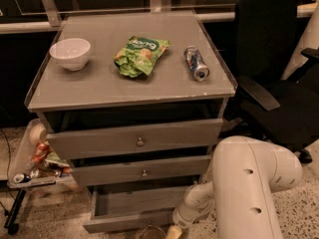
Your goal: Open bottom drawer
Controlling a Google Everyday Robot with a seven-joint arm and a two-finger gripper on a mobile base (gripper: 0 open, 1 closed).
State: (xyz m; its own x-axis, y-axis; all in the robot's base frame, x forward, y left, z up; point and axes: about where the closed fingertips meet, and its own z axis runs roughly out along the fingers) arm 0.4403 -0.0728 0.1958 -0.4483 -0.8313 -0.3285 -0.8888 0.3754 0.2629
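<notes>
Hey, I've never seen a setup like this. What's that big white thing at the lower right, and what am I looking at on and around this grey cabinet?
The big white shape is a robot's right arm. It ends in a two-fingered claw, which sits at the picture's bottom edge, right by the front of the bottom drawer. That drawer is pulled out, showing its grey inside. Whether the claw grips anything can't be made out. One camera looks down on the scene from above. On the cabinet top lie a white bowl, a green snack bag and a drink can on its side. A black office chair stands to the right.
</notes>
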